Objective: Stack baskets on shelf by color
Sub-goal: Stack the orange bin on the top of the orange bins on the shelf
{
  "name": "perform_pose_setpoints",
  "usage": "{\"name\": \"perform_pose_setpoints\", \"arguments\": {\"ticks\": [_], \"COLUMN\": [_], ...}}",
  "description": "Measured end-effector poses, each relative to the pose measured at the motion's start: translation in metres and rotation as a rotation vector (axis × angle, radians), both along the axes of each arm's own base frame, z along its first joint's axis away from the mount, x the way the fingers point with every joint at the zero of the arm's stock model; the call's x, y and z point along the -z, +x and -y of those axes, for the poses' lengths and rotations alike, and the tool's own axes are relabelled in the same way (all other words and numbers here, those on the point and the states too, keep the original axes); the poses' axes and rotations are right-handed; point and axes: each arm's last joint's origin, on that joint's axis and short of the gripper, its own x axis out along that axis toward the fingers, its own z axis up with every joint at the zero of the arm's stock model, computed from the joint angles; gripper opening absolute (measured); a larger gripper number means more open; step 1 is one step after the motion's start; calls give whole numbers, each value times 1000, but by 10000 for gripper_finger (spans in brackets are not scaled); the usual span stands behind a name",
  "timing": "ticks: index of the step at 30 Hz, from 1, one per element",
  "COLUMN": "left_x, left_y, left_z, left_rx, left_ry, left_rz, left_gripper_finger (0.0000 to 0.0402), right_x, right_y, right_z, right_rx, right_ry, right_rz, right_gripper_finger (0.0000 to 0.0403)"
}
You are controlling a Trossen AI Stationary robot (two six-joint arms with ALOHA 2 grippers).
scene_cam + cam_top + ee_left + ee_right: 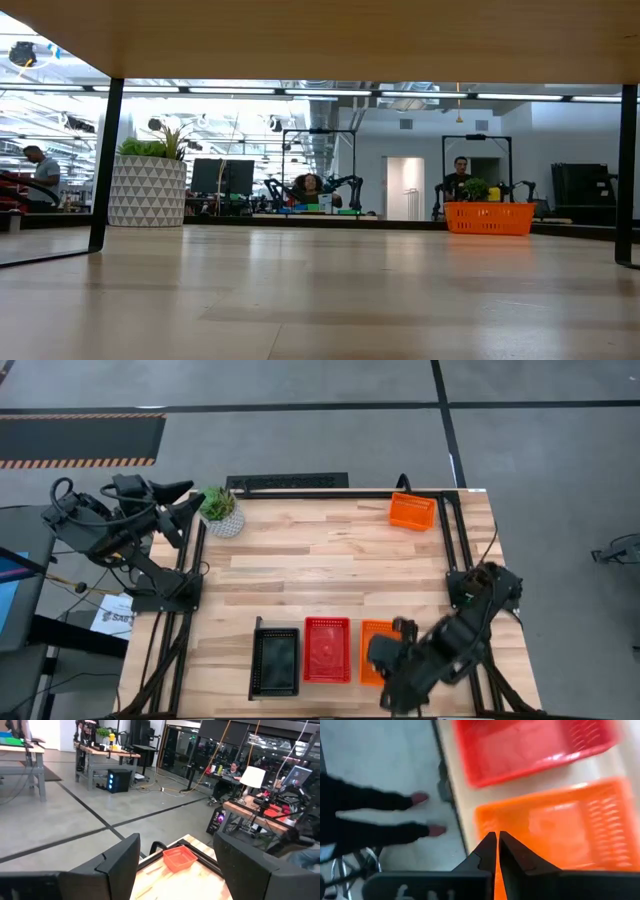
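Note:
Three baskets stand side by side on the wooden shelf (340, 690) at the table's near edge: black (275, 662), red (327, 650) and orange (370, 638). My right gripper (496, 836) is over the orange one (555, 820), its fingers nearly shut above that basket's near end. The red basket (530, 745) lies beside it. A second orange basket (412, 512) rests on its base at the table's far right corner, and it also shows in the low view (489, 217). My left gripper (177, 865) is open and held high off the far left corner. My right gripper holds nothing. The basket looks level in the row beside the red one.
A potted plant (222, 510) stands at the far left corner. The shelf's underside (320, 40) spans the top of the low view. Black frame rails (458, 540) run along the table's right side. A person's feet (422, 799) stand on the floor just past the near edge.

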Motion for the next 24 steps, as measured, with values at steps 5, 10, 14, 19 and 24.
{"name": "perform_pose_setpoints", "arguments": {"ticks": [5, 10, 14, 19, 24], "left_x": [0, 0, 0, 0, 0], "left_y": [0, 0, 1, 1, 1], "left_z": [1, 1, 1, 1, 1], "left_rx": [21, 21, 21, 22, 32], "left_ry": [-7, -9, -13, -13, -22], "left_rz": [-3, -2, 1, 1, 3], "left_gripper_finger": [242, 242, 242, 242, 242], "right_x": [-22, -47, -51, -41, -5], "right_y": [1, 5, 18, 36, 38], "right_z": [49, 112, 163, 217, 257], "right_rx": [122, 370, 516, 574, 722], "right_ry": [-83, -188, -238, -343, -343], "right_rz": [85, 230, 227, 149, -18], "right_gripper_finger": [31, 35, 66, 135, 200]}}
